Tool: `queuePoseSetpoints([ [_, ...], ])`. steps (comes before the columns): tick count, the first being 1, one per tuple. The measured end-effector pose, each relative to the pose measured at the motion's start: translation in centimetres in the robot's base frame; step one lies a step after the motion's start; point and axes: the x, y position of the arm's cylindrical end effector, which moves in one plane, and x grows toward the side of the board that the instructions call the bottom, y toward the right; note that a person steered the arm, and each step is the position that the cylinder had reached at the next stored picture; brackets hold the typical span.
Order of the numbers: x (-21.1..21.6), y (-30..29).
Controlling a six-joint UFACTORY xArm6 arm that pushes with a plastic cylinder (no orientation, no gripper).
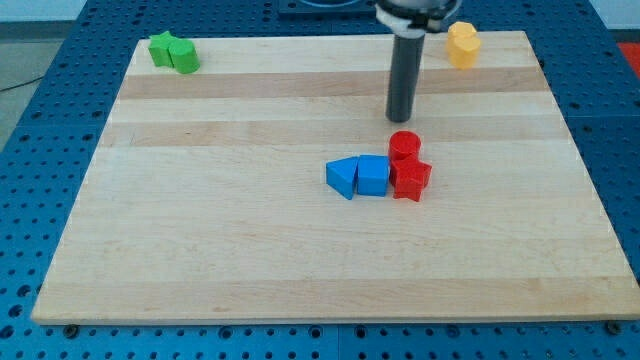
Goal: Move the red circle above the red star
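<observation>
The red circle, a short cylinder, sits near the board's middle, touching the top edge of the red star just below it. My tip is at the end of the dark rod, just above the red circle toward the view's top, with a small gap. A blue cube touches the red star's left side, and a blue triangle sits left of the cube.
Two green blocks sit together at the wooden board's top left corner. Two yellow blocks sit at the top right, to the right of the rod.
</observation>
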Motion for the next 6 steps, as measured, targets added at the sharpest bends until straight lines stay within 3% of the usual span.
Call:
queuePoseSetpoints([
  [1,0.7,6.9],
  [2,2.0,6.5],
  [4,3.9,-4.1],
  [6,7.9,-6.4],
])
